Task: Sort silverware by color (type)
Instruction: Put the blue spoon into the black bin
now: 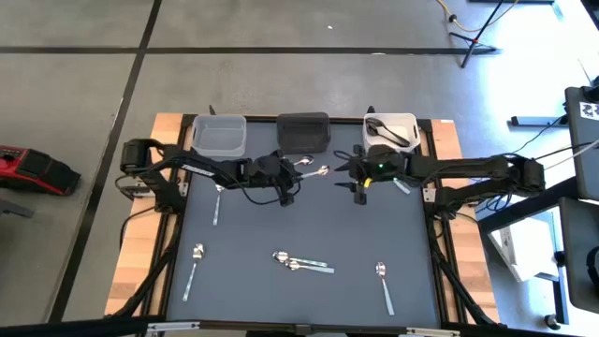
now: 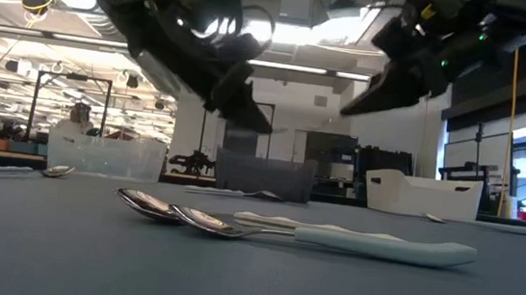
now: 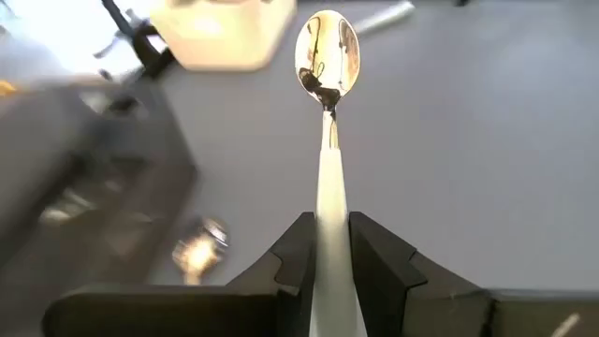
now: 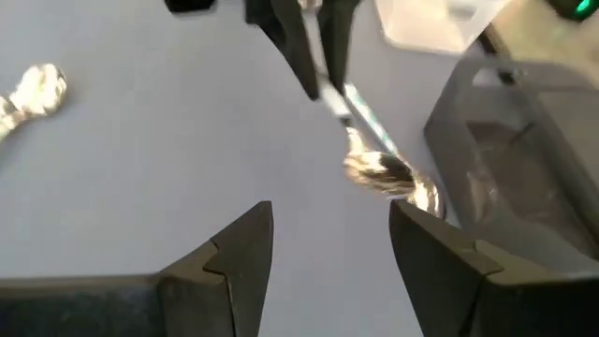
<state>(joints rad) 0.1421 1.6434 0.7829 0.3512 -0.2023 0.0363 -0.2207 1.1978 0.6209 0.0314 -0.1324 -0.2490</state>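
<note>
The left gripper [image 3: 326, 253] is clamped on the white handle of a silver spoon [image 3: 326, 56], holding it above the grey table [image 1: 309, 225] just in front of the black bin [image 1: 303, 131], bowl pointing toward the right gripper [image 4: 329, 243], which hovers nearby with its fingers spread and nothing between them. A dark spoon [image 1: 386, 131] lies in the white bin [image 1: 412, 122]; the clear bin [image 1: 220, 134] contents are hard to make out. Other spoons lie on the table: a touching pair [image 1: 301, 263] near the front centre, one front-left [image 1: 193, 267], one front-right [image 1: 385, 284], one [image 1: 216, 204] partly hidden under the left arm
</note>
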